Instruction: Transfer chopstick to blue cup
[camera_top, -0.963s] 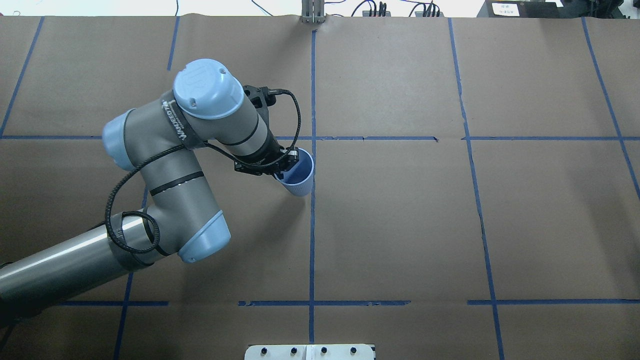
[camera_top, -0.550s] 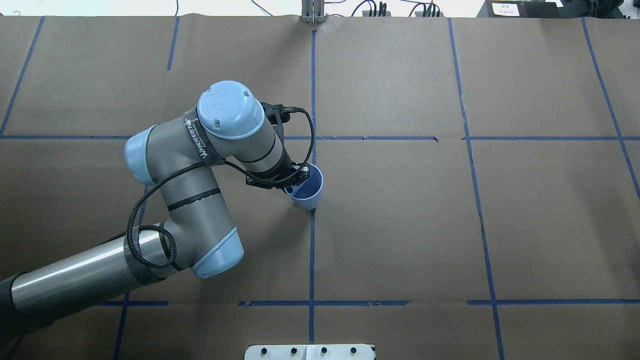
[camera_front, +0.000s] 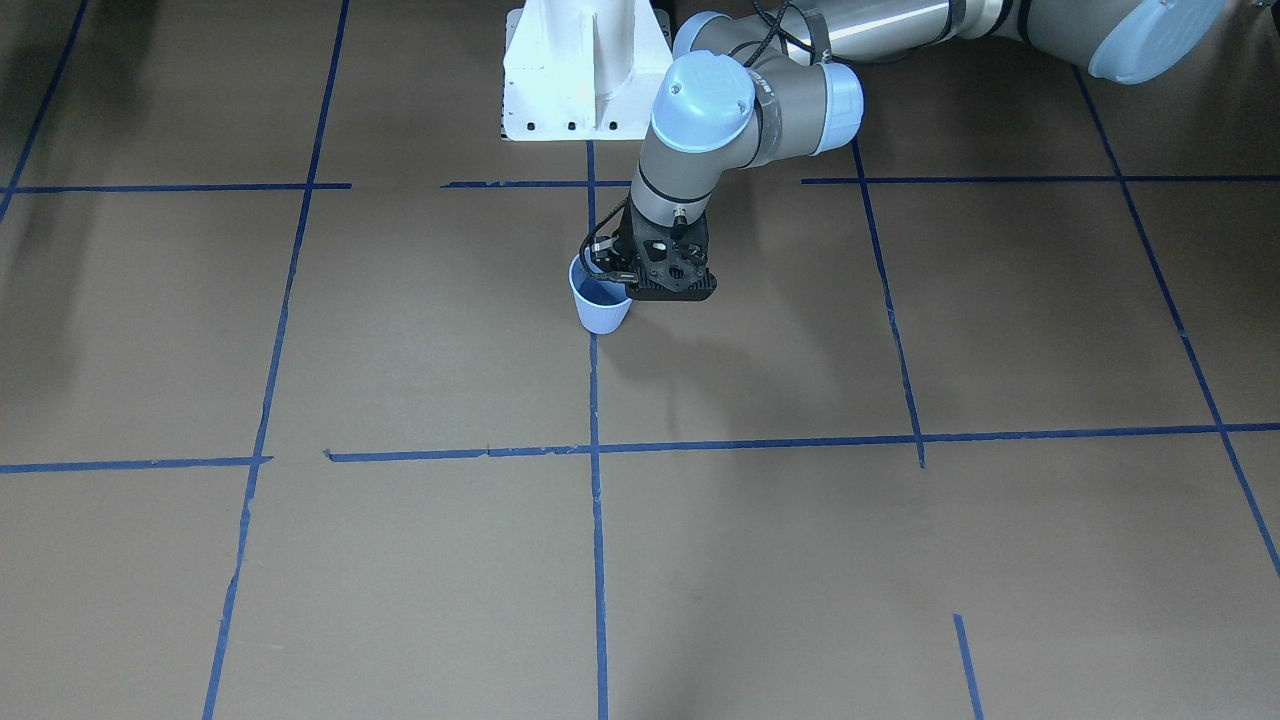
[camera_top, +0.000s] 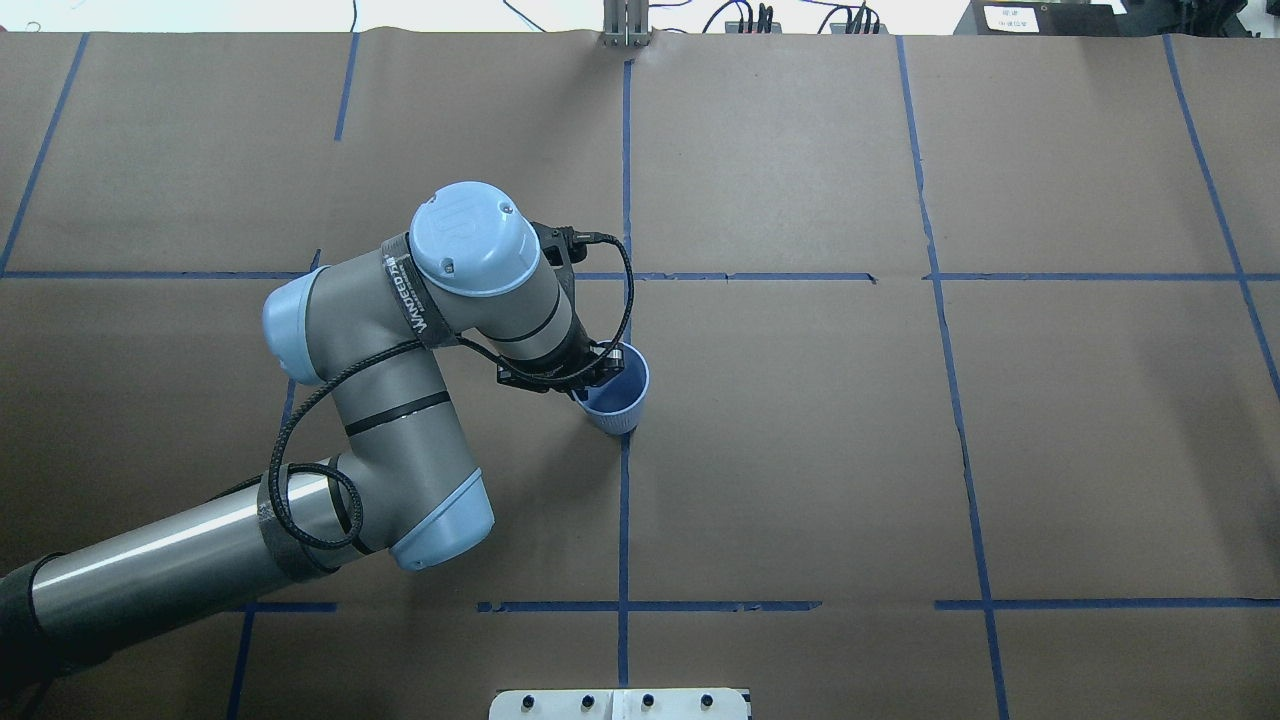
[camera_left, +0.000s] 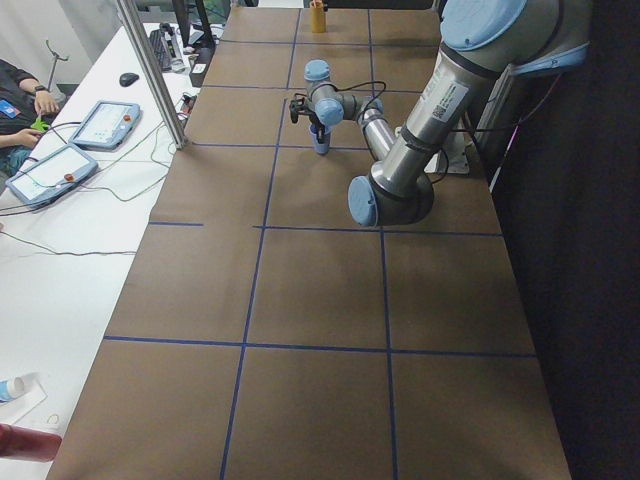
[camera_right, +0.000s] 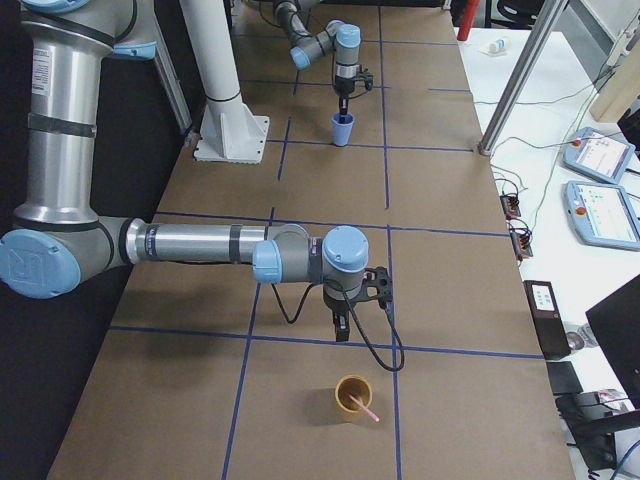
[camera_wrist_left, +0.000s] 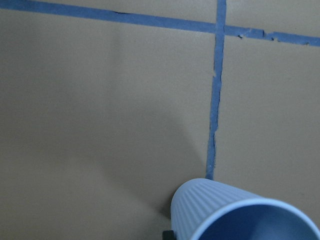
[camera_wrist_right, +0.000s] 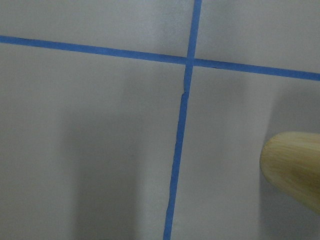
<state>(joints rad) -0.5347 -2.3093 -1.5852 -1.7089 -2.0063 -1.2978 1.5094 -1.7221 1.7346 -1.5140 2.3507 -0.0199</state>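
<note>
The blue cup (camera_top: 617, 393) stands at the table's middle blue line; it also shows in the front view (camera_front: 601, 305) and the left wrist view (camera_wrist_left: 235, 212). My left gripper (camera_top: 597, 368) is shut on the cup's rim, one finger inside and one outside. A pinkish-red chopstick (camera_right: 365, 409) leans in a tan cup (camera_right: 351, 397) far to my right, which also shows in the right wrist view (camera_wrist_right: 292, 167). My right gripper (camera_right: 340, 326) hangs just short of the tan cup. I cannot tell whether it is open or shut.
The white robot base (camera_front: 585, 70) stands at my side of the table. Blue tape lines cross the brown paper cover. A metal post (camera_right: 520, 70) and control tablets (camera_right: 600, 210) stand beyond the table's far edge.
My left arm has carried the blue cup a little to the right and toward my base. The grip on its rim has not changed.
</note>
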